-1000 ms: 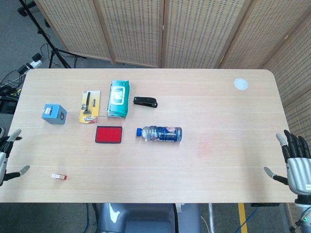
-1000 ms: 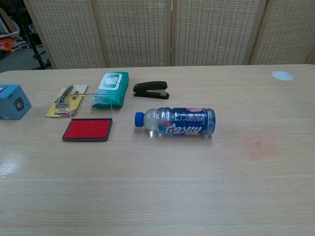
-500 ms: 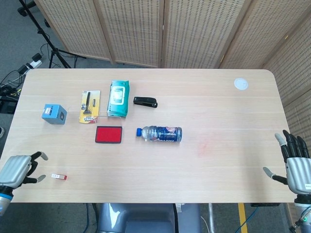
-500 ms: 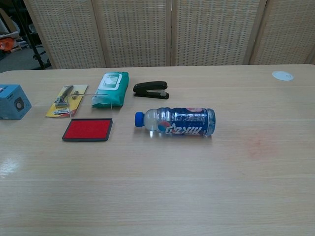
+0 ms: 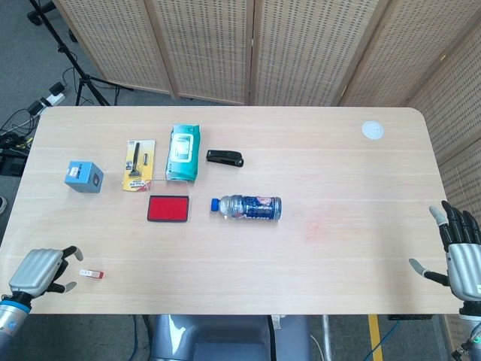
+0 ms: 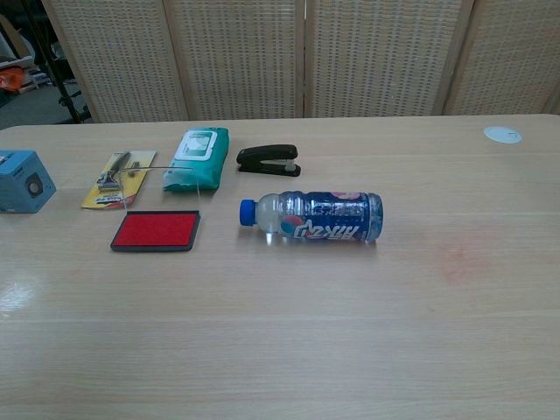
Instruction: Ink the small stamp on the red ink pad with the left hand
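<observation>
Small stamp [image 5: 91, 274]: lies flat at the surface's [image 5: 338, 256] near-left edge, well apart from the red ink pad [image 5: 168, 208]. Left hand [image 5: 39, 271] just beside it, empty, fingers loosely apart; we judge it poised to grasp.

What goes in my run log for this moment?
left hand: beside small stamp, not holding | red ink pad: untouched | right hand: open, idle

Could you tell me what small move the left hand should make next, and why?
Probably a short reach toward the robot's right to close the fingers on the small stamp. The left hand sits at the table's near edge just beside it, holding nothing, while the stamp lies flat on the table, well short of the red ink pad. It must be grasped before any inking.
</observation>
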{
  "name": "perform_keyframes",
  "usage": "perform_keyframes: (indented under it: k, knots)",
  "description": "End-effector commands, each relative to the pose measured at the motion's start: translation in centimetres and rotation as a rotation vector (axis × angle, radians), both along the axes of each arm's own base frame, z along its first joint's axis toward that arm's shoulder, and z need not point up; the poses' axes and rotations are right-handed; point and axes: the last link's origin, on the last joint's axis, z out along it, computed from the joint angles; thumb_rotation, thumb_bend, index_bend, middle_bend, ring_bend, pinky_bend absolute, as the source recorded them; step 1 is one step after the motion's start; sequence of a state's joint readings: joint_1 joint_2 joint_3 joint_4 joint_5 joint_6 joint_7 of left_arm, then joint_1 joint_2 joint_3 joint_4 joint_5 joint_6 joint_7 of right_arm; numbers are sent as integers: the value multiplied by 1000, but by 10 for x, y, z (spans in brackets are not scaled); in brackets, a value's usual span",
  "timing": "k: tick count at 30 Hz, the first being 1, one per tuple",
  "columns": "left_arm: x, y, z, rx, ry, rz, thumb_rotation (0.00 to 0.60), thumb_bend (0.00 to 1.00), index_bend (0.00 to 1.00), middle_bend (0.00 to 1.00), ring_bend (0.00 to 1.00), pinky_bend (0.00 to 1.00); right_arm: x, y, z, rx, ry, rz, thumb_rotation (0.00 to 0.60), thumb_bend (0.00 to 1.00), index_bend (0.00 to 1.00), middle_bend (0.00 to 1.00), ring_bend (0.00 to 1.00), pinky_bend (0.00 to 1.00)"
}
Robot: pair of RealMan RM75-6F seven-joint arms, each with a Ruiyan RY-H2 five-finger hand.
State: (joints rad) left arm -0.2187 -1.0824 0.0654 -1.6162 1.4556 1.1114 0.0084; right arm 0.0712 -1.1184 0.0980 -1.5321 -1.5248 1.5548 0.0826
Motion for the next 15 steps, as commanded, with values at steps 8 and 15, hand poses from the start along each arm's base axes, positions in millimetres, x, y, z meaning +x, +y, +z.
perform_keyframes:
  k: [8, 15]
  knots:
    - [-6, 2, -8, -7, 34, -19, 600, 156, 459, 970, 989, 901, 0, 0, 1, -1, -4, -1, 600, 0, 0, 0, 0, 0]
    - [-14, 1, -18, -15, 72, -34, 600, 159, 484, 970, 988, 901, 0, 0, 2, -1, -8, -3, 600, 0, 0, 0, 0, 0]
